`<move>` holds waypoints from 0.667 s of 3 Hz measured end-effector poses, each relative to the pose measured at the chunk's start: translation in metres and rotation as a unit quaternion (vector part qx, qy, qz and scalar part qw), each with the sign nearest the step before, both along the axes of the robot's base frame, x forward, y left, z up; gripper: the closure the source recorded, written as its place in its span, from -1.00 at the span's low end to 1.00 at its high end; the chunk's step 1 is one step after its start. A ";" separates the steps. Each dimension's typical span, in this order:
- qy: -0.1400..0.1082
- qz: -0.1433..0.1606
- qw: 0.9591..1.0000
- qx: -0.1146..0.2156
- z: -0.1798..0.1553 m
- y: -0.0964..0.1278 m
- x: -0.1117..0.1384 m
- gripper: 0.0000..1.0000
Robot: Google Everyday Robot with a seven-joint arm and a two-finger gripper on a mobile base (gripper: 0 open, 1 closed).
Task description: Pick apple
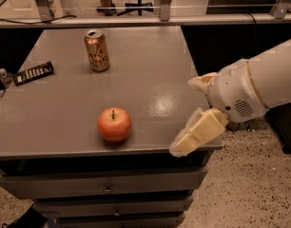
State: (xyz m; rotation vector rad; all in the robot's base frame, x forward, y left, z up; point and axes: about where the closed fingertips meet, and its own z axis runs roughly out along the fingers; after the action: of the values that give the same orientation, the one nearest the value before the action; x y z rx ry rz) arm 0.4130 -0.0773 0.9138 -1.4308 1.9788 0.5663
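Observation:
The apple [114, 124] is round and red-orange with a short dark stem. It sits upright near the front edge of the grey table [150, 61]. My gripper [184, 117] comes in from the right on a white arm, at the table's front right corner, about one apple width right of the apple and apart from it. Its two cream fingers [198, 132] stand apart, open and empty.
A gold soda can [97, 51] stands at the back of the table. A dark snack bar [33, 72] lies at the left edge. Drawers [107, 189] sit under the tabletop. Speckled floor lies to the right, and a rail runs behind the table.

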 end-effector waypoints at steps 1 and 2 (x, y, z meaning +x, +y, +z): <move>0.002 0.001 1.000 0.023 0.009 0.011 -0.003 -1.00; 0.001 0.002 1.000 0.023 0.009 0.012 -0.003 -1.00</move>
State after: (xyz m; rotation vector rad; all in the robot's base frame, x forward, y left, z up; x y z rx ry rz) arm 0.4102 -0.0658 0.9233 -1.4059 1.9535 0.6116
